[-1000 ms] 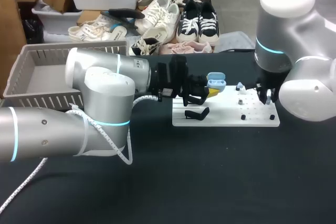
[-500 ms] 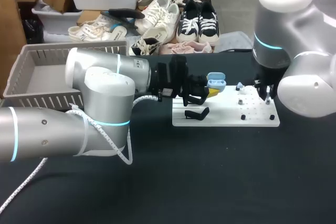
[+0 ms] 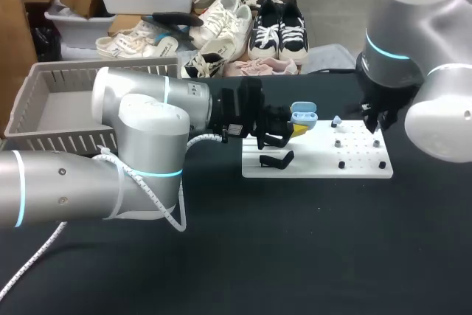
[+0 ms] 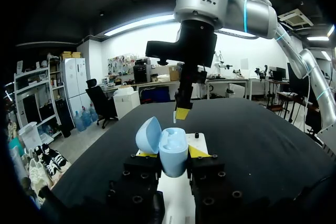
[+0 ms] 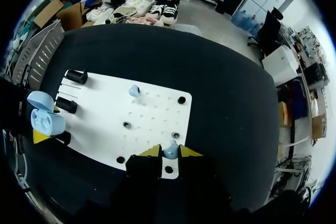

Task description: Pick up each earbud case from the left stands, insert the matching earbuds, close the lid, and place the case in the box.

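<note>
Here, the left claw (image 4: 173,152) grips the open earbud case (image 4: 173,157) from both sides, its lid (image 4: 148,135) tipped back, just over the stand end of the white board (image 3: 317,164). The right claw (image 5: 170,153) hangs above the board's other end, its yellow-tipped fingers closed on a light blue earbud (image 5: 170,151). A second earbud (image 5: 134,91) rests on the board, apart from both claws. The grey box (image 3: 66,75) stands on the black surface (image 3: 295,241) beside the left arm.
</note>
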Controlling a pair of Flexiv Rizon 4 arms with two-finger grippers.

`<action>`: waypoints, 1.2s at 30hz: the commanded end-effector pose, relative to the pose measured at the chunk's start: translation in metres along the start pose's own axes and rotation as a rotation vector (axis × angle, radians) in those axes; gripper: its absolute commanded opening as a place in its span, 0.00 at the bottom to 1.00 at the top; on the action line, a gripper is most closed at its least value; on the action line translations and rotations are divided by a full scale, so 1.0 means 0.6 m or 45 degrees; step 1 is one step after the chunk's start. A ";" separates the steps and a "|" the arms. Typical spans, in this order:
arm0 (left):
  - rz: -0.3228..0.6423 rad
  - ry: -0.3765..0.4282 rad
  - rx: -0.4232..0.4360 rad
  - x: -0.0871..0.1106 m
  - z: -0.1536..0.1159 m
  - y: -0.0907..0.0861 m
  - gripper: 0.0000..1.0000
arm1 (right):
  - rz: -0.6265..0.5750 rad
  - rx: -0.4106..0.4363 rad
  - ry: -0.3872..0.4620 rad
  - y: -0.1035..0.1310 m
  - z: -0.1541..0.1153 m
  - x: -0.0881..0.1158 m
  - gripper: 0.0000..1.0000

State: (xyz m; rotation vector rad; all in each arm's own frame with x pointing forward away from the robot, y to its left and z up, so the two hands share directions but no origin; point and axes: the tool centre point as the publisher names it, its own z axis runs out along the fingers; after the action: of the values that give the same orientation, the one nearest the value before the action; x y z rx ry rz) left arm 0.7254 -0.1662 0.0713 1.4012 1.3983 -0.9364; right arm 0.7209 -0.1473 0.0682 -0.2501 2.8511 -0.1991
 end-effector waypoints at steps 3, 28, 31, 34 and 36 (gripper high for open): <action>0.002 -0.004 -0.006 0.001 0.000 -0.002 0.00 | -0.012 -0.016 -0.005 0.001 -0.004 0.008 0.00; 0.002 -0.004 -0.006 0.001 0.000 -0.002 0.00 | -0.046 -0.057 0.004 0.001 -0.003 0.007 0.00; 0.002 -0.004 -0.006 0.001 0.000 -0.002 0.00 | -0.046 -0.057 0.004 0.001 -0.003 0.007 0.00; 0.002 -0.004 -0.006 0.001 0.000 -0.002 0.00 | -0.046 -0.057 0.004 0.001 -0.003 0.007 0.00; 0.002 -0.004 -0.006 0.001 0.000 -0.002 0.00 | -0.046 -0.057 0.004 0.001 -0.003 0.007 0.00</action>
State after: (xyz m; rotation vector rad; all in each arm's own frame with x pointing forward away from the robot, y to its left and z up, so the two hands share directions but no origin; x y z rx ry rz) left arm 0.7254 -0.1662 0.0713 1.4012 1.3982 -0.9364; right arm 0.7180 -0.1470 0.0683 -0.3135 2.8610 -0.1417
